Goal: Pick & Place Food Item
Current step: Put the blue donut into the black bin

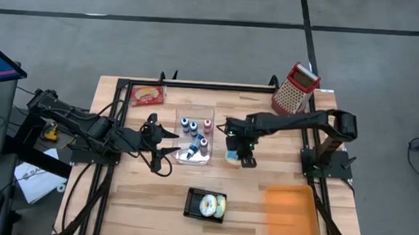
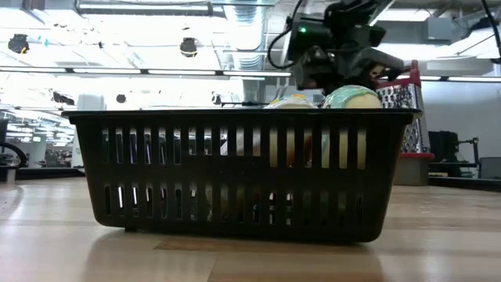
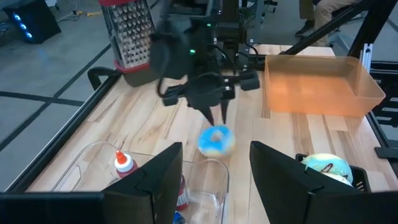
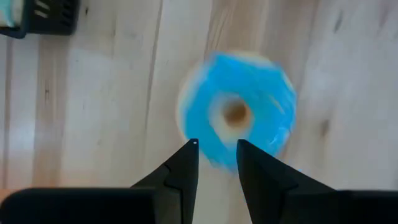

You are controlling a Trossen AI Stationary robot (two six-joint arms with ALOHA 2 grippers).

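Right gripper [image 4: 216, 149] narrowly parted above blue doughnut [image 4: 236, 109]

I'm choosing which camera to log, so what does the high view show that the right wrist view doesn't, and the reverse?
Only the high view shows the left gripper waiting open by the clear tray of bottles, the grater, the orange bin and the whole black basket with two donuts inside. Only the right wrist view shows the blue donut's hole and frosting up close, between narrow-set fingers. Both show the right gripper above that donut on the wooden table.
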